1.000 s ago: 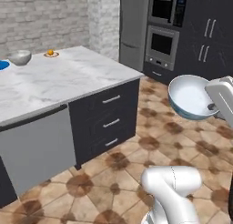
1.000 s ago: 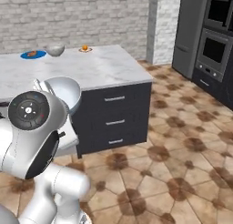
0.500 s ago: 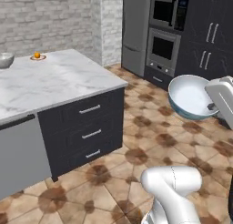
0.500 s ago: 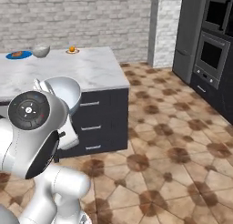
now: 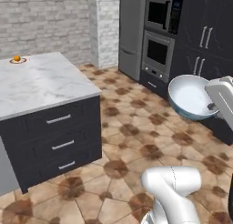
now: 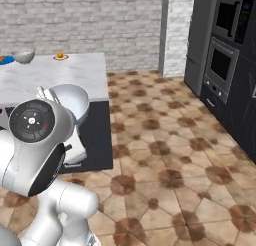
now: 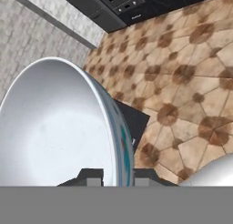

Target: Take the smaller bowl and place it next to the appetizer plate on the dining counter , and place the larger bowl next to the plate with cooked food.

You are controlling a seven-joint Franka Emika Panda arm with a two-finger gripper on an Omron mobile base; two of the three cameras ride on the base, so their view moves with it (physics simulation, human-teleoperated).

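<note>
Gripper clamped on rim of the smaller bowl: in hand view the two finger tips sit either side of the bowl's edge, jaws nearly closed, rim between them. Bowl carried in the air over the tiled floor, tipped on its side, white inside facing the left base cam, pale blue outside visible along lower edge.

Landmark = the dining counter (marble top, dark sides w/ three drawers on near face).
- Smaller bowl: well apart from counter in left base view, off toward the wall ovens, above the floor. In right base view the bowl shows just behind the arm's big joint, overlapping counter's near corner in the pic; actual gap can't be judged there.
- Appetizer plate: on counter top, far edge toward brick wall, small orange item on it. Also seen in left base view.
- The larger bowl: on counter top, near the appetizer plate, on its far-left side in right base view.
- Plate with cooked food: blue, just beside larger bowl, at frame edge, partly cut off.
</note>
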